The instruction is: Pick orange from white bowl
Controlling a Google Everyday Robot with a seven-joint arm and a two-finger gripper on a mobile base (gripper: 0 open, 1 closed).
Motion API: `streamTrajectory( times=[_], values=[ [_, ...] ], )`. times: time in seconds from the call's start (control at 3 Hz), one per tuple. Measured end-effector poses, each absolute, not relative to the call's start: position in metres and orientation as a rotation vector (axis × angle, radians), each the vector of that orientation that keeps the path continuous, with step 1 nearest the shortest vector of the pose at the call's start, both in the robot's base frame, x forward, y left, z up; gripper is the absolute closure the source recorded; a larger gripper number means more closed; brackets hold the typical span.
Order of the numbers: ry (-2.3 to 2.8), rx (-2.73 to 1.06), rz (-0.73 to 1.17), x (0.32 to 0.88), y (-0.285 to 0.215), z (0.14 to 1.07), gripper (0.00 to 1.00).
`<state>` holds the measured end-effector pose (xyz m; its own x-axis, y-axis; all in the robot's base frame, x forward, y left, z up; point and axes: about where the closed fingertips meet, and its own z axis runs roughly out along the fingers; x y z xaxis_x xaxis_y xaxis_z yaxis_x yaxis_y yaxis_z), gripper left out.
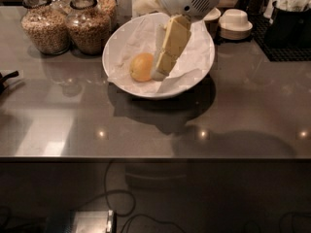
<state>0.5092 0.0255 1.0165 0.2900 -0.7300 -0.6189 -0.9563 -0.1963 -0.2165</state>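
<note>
One orange (142,67) lies in the white bowl (121,38), left of centre in view. The gripper (161,71) hangs above the bowl just right of the fruit; it is open.

One orange (142,67) lies in one white bowl (122,45) on the one tabletop (243,115). One hand (161,72) hangs above the bowl, just right of the orange. Two grain-filled glass jars show clearly at the back left: left jar (44,27), right jar (87,30). One white cup (235,17) tops one saucer stack (236,32).
</note>
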Motion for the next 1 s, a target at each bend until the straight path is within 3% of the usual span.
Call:
streamTrajectory(
  times=[0.67, 1.0],
  values=[
    [1.524, -1.928, 0.544, 0.520, 0.021, 1.001, 0.00],
    [1.532, -1.799, 0.599, 0.554, 0.014, 0.976, 0.00]
  ],
)
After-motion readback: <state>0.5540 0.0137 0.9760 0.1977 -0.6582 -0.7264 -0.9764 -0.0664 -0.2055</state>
